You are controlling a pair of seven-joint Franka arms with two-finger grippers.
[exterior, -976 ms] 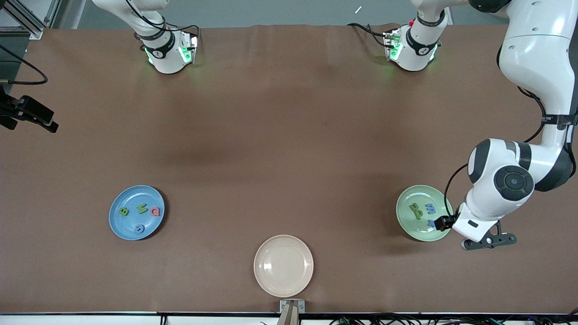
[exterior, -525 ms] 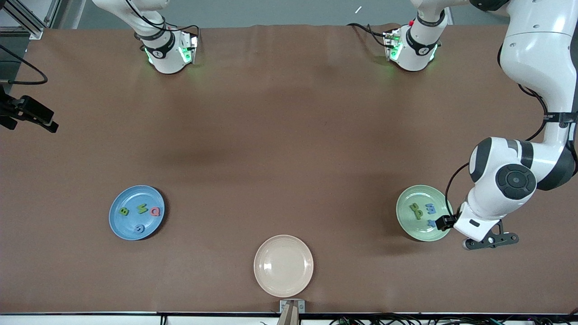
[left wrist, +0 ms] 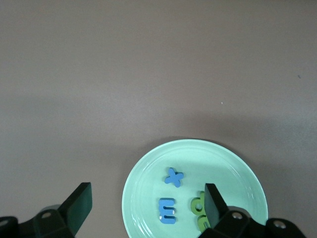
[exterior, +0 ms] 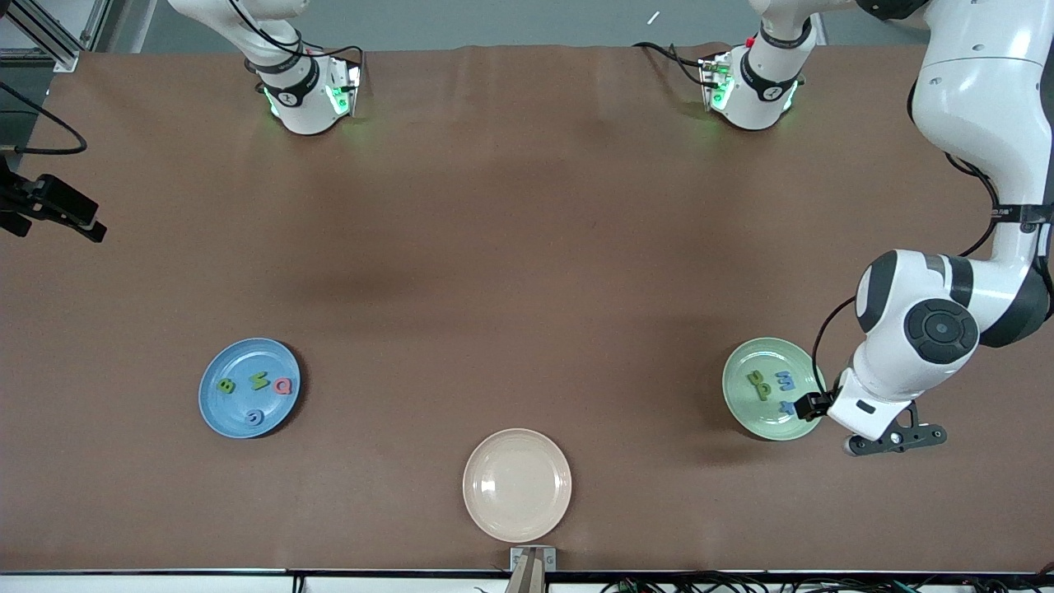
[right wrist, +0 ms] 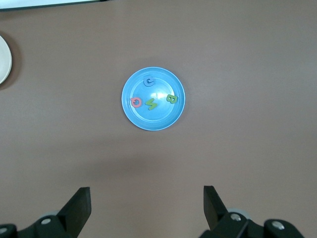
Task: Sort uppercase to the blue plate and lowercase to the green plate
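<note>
The blue plate (exterior: 239, 412) lies toward the right arm's end and holds the uppercase pieces: green B (exterior: 225, 385), green N (exterior: 260, 380), pinkish-red Q (exterior: 284, 385) and a blue C-like letter (exterior: 255, 417). The green plate (exterior: 741, 403) lies toward the left arm's end and holds the lowercase pieces: blue m (exterior: 785, 380), blue x (exterior: 788, 407) and two green ones (exterior: 760, 385). My left gripper (left wrist: 146, 204) is open and empty, low over that plate's rim (left wrist: 136, 208); one finger partly hides the green letters (left wrist: 199, 204). My right gripper (right wrist: 147, 204) is open and empty, high over bare table, with the blue plate (right wrist: 163, 116) in its view.
An empty beige plate (exterior: 517, 484) lies near the table's front edge in the middle, between the other two plates. My black right gripper with its cable (exterior: 53, 210) juts in at the right arm's end of the table.
The left arm's hand has shifted very slightly beside the green plate. The letters and plates have not moved.
</note>
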